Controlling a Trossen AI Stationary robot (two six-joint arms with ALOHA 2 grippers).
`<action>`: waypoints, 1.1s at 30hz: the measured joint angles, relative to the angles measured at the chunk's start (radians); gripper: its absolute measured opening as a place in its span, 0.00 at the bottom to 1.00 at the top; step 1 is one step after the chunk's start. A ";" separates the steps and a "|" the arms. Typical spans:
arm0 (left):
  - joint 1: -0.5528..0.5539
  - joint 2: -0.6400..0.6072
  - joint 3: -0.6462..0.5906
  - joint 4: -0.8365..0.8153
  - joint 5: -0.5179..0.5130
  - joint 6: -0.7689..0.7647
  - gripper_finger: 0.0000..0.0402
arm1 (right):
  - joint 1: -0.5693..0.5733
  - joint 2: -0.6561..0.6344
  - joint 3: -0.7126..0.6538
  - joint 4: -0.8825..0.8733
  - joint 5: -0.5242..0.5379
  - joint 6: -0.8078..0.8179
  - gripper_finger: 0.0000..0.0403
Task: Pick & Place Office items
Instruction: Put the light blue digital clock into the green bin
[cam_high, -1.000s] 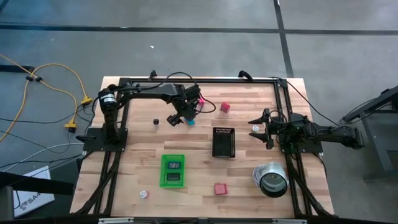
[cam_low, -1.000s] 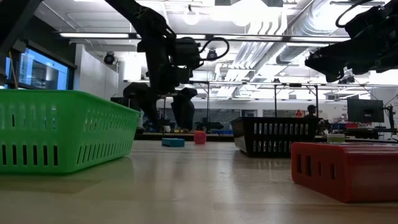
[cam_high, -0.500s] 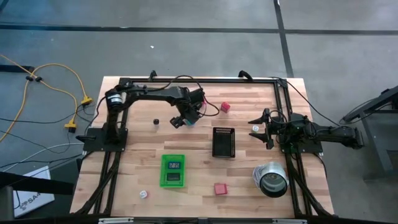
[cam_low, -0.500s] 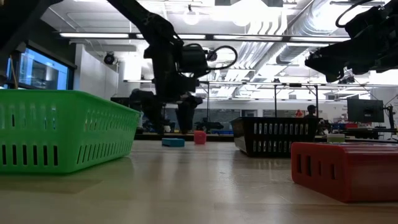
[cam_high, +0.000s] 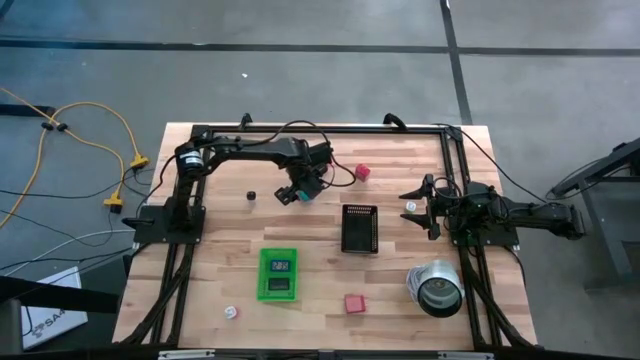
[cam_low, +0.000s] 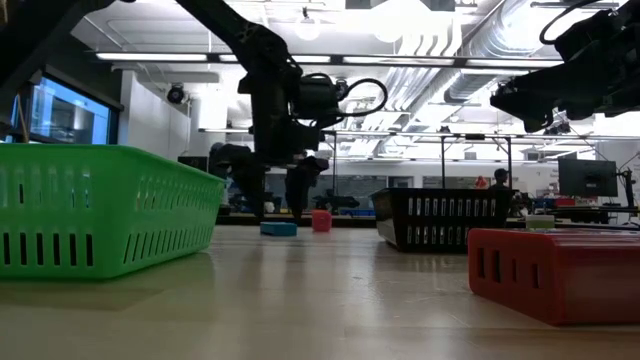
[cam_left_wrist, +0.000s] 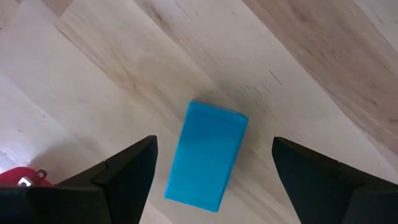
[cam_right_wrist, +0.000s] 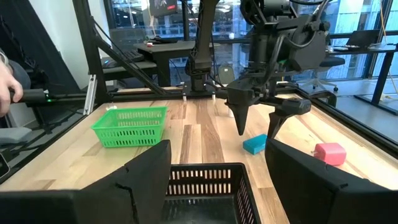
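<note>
Looking down on the table, we've got the left gripper (cam_high: 298, 193) parked right above the light blue block (cam_left_wrist: 207, 155), fingers spread wide with nothing in them, and in the left wrist view the block sits on the bare wood between the two fingertips without touching either one. From the right wrist view you can see the same thing: the two dark fingers (cam_right_wrist: 240, 113) point down at the tabletop with the block (cam_right_wrist: 254, 145) lying flat just below and beside them. The pink block (cam_high: 361, 172) is a bit further along the far side of the table, near but apart from the blue one. A red block (cam_high: 353, 302) sits on the near side, between the green tray (cam_high: 278, 273) and the silver can (cam_high: 436, 287). The black tray (cam_high: 360, 228) is in the middle of the table. There's also a small black piece (cam_high: 250, 196) near the left arm's base and a small white one (cam_high: 231, 312) by the near edge. The right gripper (cam_high: 417, 207) just hangs over the right side of the table, jaws apart too, holding nothing.
</note>
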 joint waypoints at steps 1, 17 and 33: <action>0.000 0.002 0.000 0.000 0.000 0.000 0.77 | 0.000 0.000 0.000 0.000 0.000 0.000 0.62; 0.000 0.032 0.000 0.014 -0.002 0.000 0.75 | 0.000 0.000 0.000 0.000 0.000 0.000 0.62; 0.000 0.032 0.000 0.015 -0.004 0.060 0.64 | 0.000 0.000 0.000 0.000 0.000 0.000 0.62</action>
